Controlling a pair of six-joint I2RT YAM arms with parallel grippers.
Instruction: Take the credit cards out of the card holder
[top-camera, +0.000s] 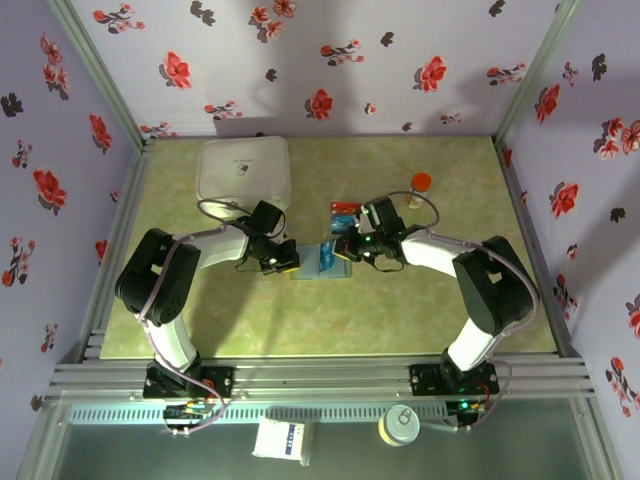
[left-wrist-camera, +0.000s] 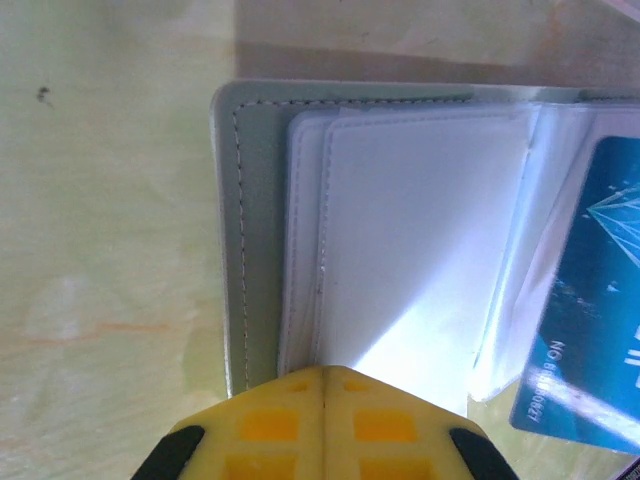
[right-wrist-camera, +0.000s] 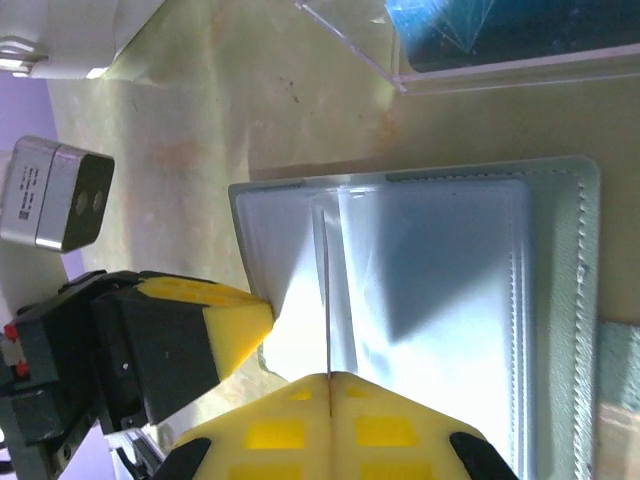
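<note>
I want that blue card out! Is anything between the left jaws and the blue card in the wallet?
Yes. A clear sleeve of the card holder stands between the shut left gripper and the blue card. Those jaws sit at the white pocket's edge, not on the card.

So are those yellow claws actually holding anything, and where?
Yes, one grips the wallet, the other the blue card. The left end effector pinches one panel's edge; the right end effector pinches the edge of the blue card.
</note>
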